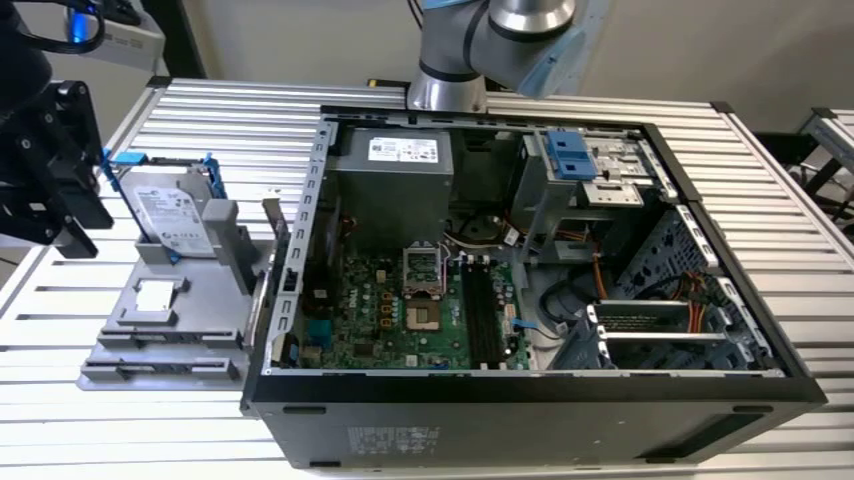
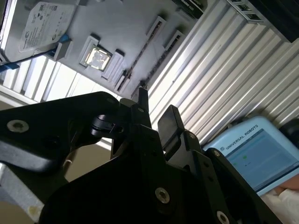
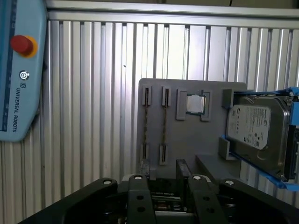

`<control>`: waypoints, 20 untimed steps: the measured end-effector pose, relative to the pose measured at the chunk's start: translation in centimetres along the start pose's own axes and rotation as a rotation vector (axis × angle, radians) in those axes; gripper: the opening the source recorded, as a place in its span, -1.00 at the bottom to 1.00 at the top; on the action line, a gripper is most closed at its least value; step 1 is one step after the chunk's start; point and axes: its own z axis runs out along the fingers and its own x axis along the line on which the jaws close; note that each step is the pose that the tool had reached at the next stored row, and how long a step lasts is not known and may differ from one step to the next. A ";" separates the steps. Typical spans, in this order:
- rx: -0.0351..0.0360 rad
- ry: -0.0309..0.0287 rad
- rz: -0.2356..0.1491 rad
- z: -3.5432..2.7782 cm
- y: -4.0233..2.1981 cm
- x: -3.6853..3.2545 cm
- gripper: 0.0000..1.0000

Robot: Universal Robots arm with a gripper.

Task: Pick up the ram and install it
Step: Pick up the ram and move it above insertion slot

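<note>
Two slim dark ram strips stand on edge in a grey fixture, one beside the other. In the second wrist view a ram strip runs as a thin dark line across the fixture. My gripper is open and holds nothing. It hovers short of the fixture's near edge, with the gap between its black fingers roughly in line with the second strip. In the exterior view my black wrist assembly hangs at the left, beside the fixture. The motherboard's long black slots lie in the open computer case.
On the fixture a hard drive in a blue frame stands upright, with a square silver chip next to it. A blue-grey teach pendant with a red button lies on the ribbed metal table.
</note>
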 end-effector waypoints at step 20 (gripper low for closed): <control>-0.0001 0.0001 -0.010 1.35 0.03 0.01 1.00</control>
